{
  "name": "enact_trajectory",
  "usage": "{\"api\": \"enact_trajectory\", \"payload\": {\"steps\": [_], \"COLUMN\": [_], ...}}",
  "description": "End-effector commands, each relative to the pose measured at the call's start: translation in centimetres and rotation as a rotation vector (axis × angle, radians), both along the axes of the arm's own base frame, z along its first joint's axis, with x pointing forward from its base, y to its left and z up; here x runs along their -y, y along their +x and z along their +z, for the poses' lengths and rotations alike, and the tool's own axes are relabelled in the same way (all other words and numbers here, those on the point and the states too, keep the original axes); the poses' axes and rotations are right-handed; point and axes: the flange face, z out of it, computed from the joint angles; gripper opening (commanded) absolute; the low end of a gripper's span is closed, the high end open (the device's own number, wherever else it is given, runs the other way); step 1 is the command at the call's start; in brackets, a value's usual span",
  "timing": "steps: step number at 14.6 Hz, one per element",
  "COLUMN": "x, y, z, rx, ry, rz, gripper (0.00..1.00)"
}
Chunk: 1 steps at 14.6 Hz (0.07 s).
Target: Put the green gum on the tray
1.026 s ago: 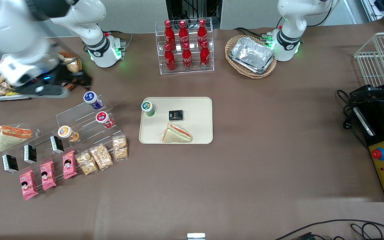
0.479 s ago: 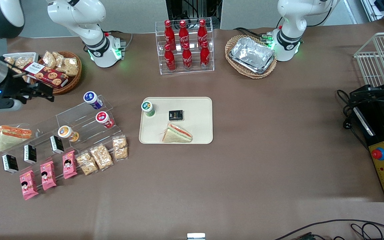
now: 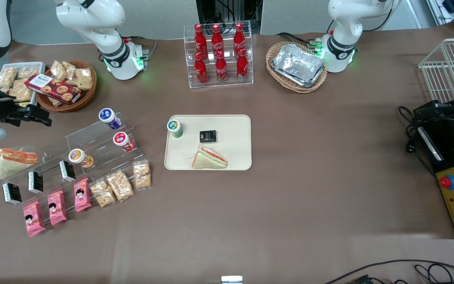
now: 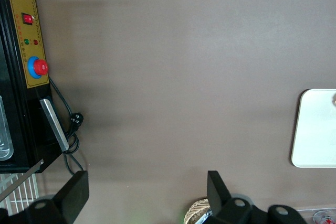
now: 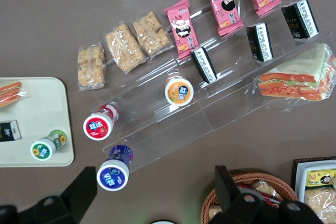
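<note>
Claw retreated toward working arm's end, fingers spread, empty; green gum upright on tray.

The green gum (translucent green body, white lid with a green label) stands upright in a corner of the tray, a flat cream-beige rectangle with rounded corners.

The gripper hovers well apart from both, toward the working arm's end of the surface.

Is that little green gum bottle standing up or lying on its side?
Upright: the green gum stands on the tray, white lid facing up. The gripper, open, is away near the snack basket.
</note>
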Motion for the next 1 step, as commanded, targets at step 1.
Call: {"api": "enact_trajectory", "payload": {"steps": [1], "x": [0.48], "y": [0.47], "z": [0.16], "rx": [-0.006], "ry": [0.029], "rz": [-0.007], "gripper": [1.0]}}
